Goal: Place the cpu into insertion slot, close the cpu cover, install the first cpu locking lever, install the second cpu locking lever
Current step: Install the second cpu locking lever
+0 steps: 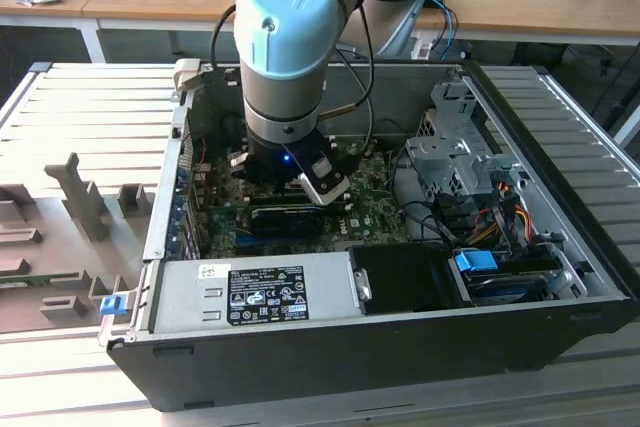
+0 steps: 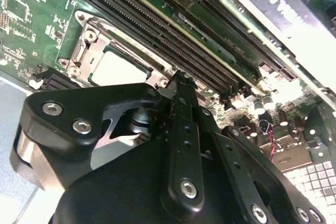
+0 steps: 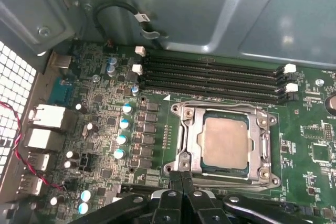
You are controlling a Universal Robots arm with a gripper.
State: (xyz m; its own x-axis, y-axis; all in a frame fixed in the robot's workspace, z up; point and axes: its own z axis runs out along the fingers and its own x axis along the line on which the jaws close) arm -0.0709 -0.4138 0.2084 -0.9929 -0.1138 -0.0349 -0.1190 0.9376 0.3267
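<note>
CPU seated, cover down.
End effector [image 3: 181, 178] fully closed, empty, at the slot's [image 3: 185, 113] edge; cpu [image 3: 226, 142] inside cover [image 3: 261, 145].

Pale silvery-beige cpu [image 3: 226, 141] inside silver cover [image 3: 185, 140] on green motherboard [image 3: 310, 150]; black memory slots [image 3: 210, 80] beside it; arm's cap [image 1: 285, 12] light blue.

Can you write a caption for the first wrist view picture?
The cpu sits in the insertion slot, fingers shut beside it.
</note>
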